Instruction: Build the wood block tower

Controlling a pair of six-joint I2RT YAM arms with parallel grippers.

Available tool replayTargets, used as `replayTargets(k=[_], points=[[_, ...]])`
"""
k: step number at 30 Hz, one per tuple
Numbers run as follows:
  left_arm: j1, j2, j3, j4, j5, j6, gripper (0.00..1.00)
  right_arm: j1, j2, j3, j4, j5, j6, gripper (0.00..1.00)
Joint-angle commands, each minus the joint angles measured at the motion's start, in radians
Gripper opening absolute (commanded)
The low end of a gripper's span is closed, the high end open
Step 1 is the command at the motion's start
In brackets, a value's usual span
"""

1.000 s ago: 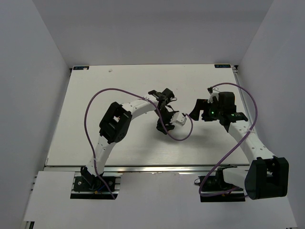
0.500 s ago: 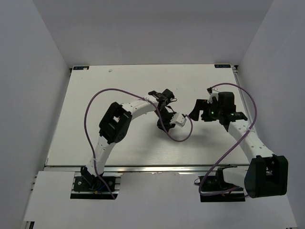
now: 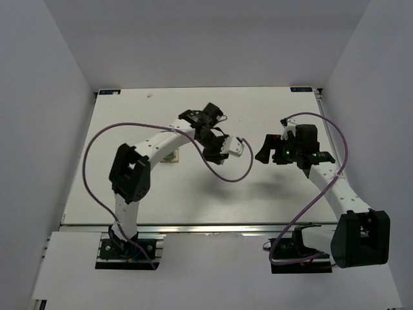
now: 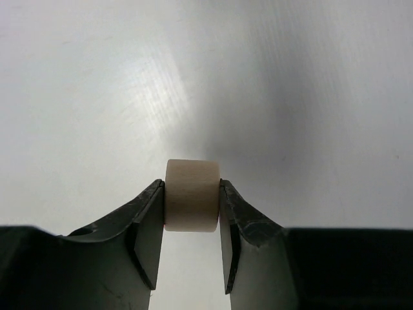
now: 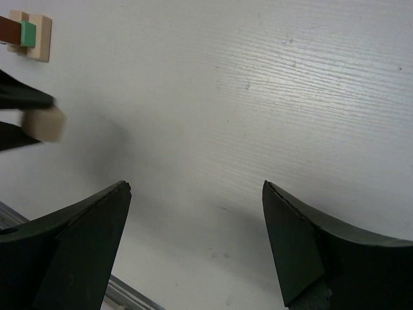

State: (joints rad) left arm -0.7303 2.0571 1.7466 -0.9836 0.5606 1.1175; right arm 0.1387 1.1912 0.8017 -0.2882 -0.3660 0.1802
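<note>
My left gripper (image 4: 191,188) is shut on a small light tan block (image 4: 191,196), held by its two sides above the bare white table. In the top view the left gripper (image 3: 229,147) is near the table's middle. The partly built tower (image 5: 26,33) shows at the top left of the right wrist view: a tan base with a dark brown and a mint-green block on it. In the top view the tower (image 3: 170,157) sits just below the left forearm. My right gripper (image 5: 195,187) is open and empty, facing the left one (image 3: 264,148). The held block also shows in the right wrist view (image 5: 46,124).
The white table (image 3: 129,187) has a metal rail along its near edge (image 3: 193,227). White walls close in the left, back and right sides. Purple cables loop from both arms over the table (image 3: 232,175).
My left arm has swung back and to the left with the tan block, uncovering the tower beside it. The right arm has not moved.
</note>
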Motion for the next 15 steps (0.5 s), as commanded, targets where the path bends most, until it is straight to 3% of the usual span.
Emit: replayTargets(k=[1, 6, 15], points=[[0.096, -0.178, -0.005, -0.069, -0.002, 0.037, 0.16, -0.004, -0.005, -0.006, 0.023, 0.002, 0.001, 0.87], [0.215, -0.299, -0.065, -0.099, -0.051, 0.097, 0.17, -0.004, 0.004, 0.008, 0.008, 0.045, -0.001, 0.87], [0.448, -0.38, -0.053, -0.236, -0.039, 0.257, 0.2, -0.004, 0.033, 0.022, -0.011, 0.107, -0.005, 0.87]])
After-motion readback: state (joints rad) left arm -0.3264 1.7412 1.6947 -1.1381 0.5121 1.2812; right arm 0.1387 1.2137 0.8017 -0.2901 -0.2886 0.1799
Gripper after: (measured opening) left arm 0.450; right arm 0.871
